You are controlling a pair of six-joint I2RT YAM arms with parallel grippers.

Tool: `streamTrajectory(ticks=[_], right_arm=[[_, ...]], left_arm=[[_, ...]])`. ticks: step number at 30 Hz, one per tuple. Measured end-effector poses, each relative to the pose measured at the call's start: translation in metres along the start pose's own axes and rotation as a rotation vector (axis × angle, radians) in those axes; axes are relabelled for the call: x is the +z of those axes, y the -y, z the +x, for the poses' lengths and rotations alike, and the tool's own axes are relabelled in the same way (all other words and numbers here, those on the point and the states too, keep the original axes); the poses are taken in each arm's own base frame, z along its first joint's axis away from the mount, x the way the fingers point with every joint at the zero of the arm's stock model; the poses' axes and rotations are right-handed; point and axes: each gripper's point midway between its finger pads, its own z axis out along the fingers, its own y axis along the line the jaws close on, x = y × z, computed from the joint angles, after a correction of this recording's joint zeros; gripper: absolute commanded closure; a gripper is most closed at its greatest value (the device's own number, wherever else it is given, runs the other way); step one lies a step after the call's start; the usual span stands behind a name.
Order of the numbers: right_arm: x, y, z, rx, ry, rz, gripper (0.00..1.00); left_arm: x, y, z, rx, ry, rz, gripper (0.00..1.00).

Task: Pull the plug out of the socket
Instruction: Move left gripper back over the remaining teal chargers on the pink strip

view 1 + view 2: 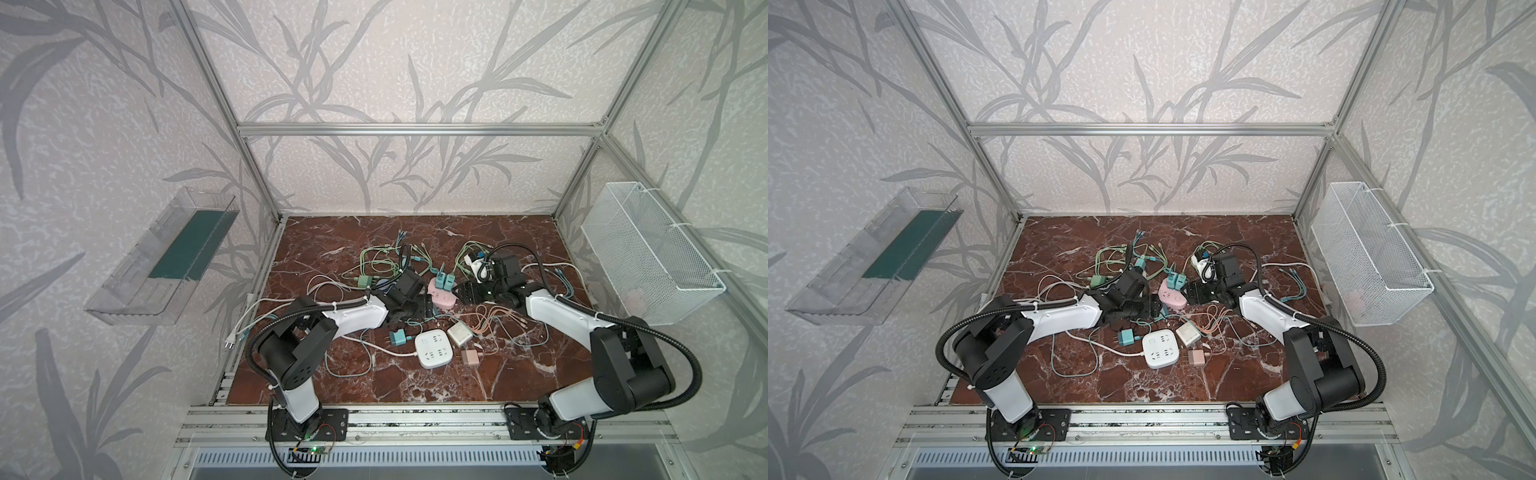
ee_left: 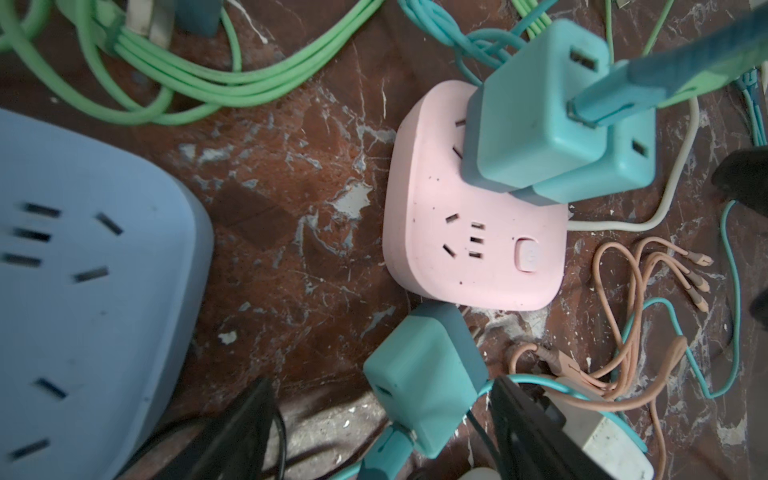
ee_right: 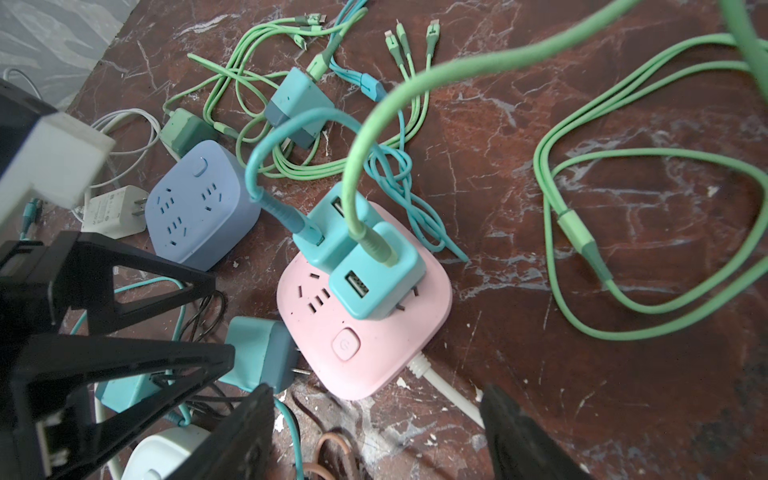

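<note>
In both top views the pink socket (image 1: 442, 298) (image 1: 1173, 298) lies mid-table between my two grippers. Two teal plugs (image 2: 536, 120) (image 3: 378, 282) stand side by side in it, each with a cable in its top. A third teal plug (image 2: 424, 374) (image 3: 257, 357) lies loose on the table against the socket's edge. My left gripper (image 2: 380, 399) (image 1: 428, 308) is open, and this loose plug lies between its fingers without being clamped. Just off the socket's switch end, my right gripper (image 3: 378, 399) (image 1: 461, 291) is open over bare table.
A blue socket (image 3: 199, 199) lies close beside the left gripper. Green cables (image 3: 623, 174), teal cables and orange cables (image 2: 623, 311) are strewn around. Nearer the front lie a white socket (image 1: 434, 348), a white charger (image 1: 460, 332) and another teal plug (image 1: 398, 337). A wire basket (image 1: 648, 249) hangs on the right wall.
</note>
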Motion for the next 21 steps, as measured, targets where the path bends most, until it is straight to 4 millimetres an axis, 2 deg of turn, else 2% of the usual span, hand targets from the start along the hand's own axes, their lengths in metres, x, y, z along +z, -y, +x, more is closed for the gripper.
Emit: streamTrajectory(ticks=[9, 15, 21], right_arm=[[0.0, 0.001, 0.001, -0.01, -0.004, 0.008, 0.27], [0.0, 0.002, 0.003, -0.017, -0.012, 0.014, 0.33], [0.002, 0.005, 0.009, -0.007, -0.034, 0.021, 0.34]], left_arm=[[-0.01, -0.005, -0.007, 0.045, 0.026, -0.035, 0.18], [-0.021, 0.013, -0.03, 0.139, 0.08, 0.007, 0.18], [-0.026, 0.027, -0.047, 0.286, 0.105, 0.054, 0.17]])
